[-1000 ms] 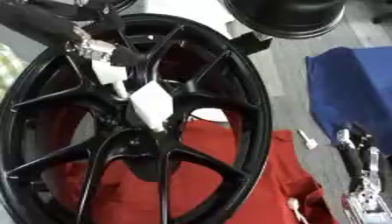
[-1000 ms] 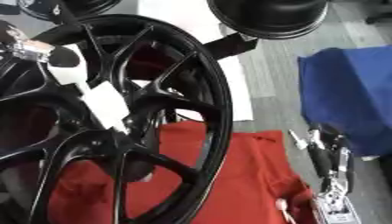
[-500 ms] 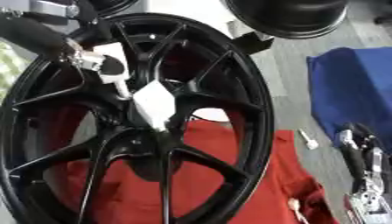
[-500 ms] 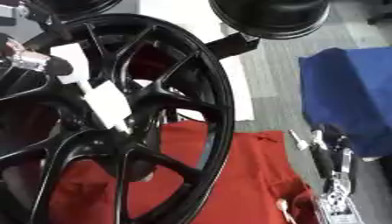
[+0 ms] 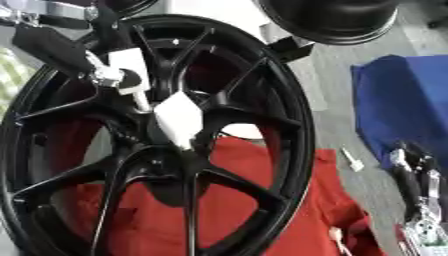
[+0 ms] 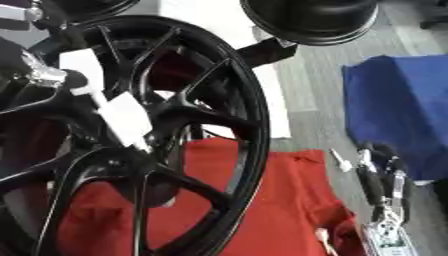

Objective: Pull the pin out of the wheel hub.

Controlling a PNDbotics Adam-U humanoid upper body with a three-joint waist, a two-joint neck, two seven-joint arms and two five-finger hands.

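Red cloth [image 5: 289, 210] behind wheel hub [image 5: 166, 140]; pin indistinct.

A grey floor [image 5: 337, 85] is showing at the right and far side of the scene. A red cloth [image 5: 262, 210] is lying spread over the near part, running under the black wheel [image 5: 289, 125], which is lying flat. A blue cloth [image 6: 402, 110] is lying at the far right. A small white object [image 5: 352, 160] is lying on the grey between the two cloths.
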